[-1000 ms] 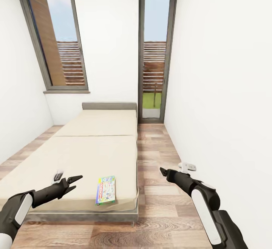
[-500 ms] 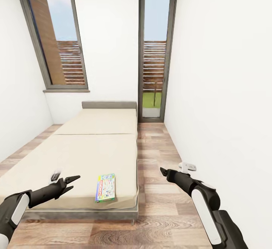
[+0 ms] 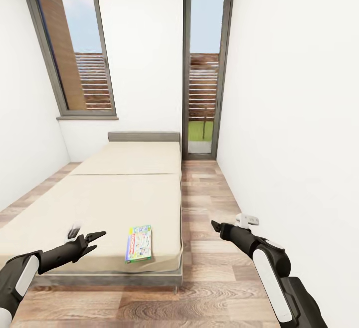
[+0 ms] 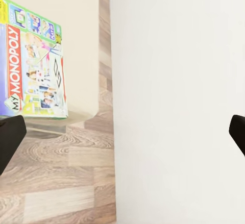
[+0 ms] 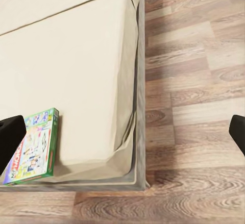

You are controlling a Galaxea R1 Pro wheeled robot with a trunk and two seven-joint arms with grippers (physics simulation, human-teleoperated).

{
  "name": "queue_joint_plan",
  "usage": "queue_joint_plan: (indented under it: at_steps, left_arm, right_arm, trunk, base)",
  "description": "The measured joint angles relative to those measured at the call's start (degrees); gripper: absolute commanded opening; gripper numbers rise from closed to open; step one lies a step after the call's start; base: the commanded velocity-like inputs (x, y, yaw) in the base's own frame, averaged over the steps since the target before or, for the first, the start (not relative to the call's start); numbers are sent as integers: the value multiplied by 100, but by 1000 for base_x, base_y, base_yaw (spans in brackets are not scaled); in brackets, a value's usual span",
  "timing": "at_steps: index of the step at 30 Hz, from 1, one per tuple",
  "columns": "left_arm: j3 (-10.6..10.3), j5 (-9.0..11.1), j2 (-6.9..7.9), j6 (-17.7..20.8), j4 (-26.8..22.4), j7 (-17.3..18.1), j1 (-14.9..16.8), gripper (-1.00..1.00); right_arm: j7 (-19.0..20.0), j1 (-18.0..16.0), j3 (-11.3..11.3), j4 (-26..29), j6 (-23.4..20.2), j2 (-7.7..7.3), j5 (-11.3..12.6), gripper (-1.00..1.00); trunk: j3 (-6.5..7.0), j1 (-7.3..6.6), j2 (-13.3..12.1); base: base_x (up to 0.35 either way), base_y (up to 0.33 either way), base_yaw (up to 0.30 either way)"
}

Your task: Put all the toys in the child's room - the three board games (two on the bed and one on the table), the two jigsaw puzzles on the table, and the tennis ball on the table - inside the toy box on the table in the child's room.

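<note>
Head view: robot faces the beige mattress bed (image 3: 99, 203) in a narrow white room with a wood-plank floor (image 3: 204, 208). One flat, brightly printed Monopoly board game box (image 3: 139, 244) lies on the bed's near right corner, just inside the edge. Only one game on the bed is in view. Toy box and table aren't in frame.

Step, as I read it: approach to pick the first bed game. Nothing grasped yet.

Left pincer (image 3: 92, 239) hovers over the near edge of the bed, left of the box, near but apart from it. Fingers spread wide, empty. The left wrist view has the box (image 4: 31, 66) ahead and off to one side.

Right pincer (image 3: 215, 226) hangs over the floor, right of the bed, well apart from the box. Dark fingertips at both edges of its wrist view: wide, holding nothing.

Next move: swing the left pincer across to the box. It's flat, so probably grip the edge at the mattress corner.
</note>
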State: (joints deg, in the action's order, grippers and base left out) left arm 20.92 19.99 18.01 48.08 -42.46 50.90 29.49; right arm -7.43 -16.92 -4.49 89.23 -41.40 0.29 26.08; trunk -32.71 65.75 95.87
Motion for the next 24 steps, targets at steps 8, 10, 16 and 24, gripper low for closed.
queue_joint_plan:
  at_steps: [8, 10, 16, 24]
  left_arm:
    - [1, 0, -14, -11, 0, -26, 0, 100]
    - [1, 0, -15, -13, 0, -28, 0, 100]
    - [1, 0, -12, -15, 0, 5, 0, 100]
    - [1, -1, -5, -27, 0, 41, 0, 100]
  right_arm:
    - [0, 0, 3, 0, 0, -2, 0, 100]
    - [0, 0, 3, 0, -2, -3, 0, 100]
    - [4, 0, 4, 0, -12, -3, 2, 100]
    - [232, 0, 50, 0, -16, -12, 6, 100]
  trunk:
    - [-144, 176, 321]
    - [-180, 220, 401]
    - [-287, 352, 642]
    - [-431, 527, 963]
  base:
    - [0, 0, 0]
    - [0, 0, 0]
    - [0, 0, 0]
    - [0, 0, 0]
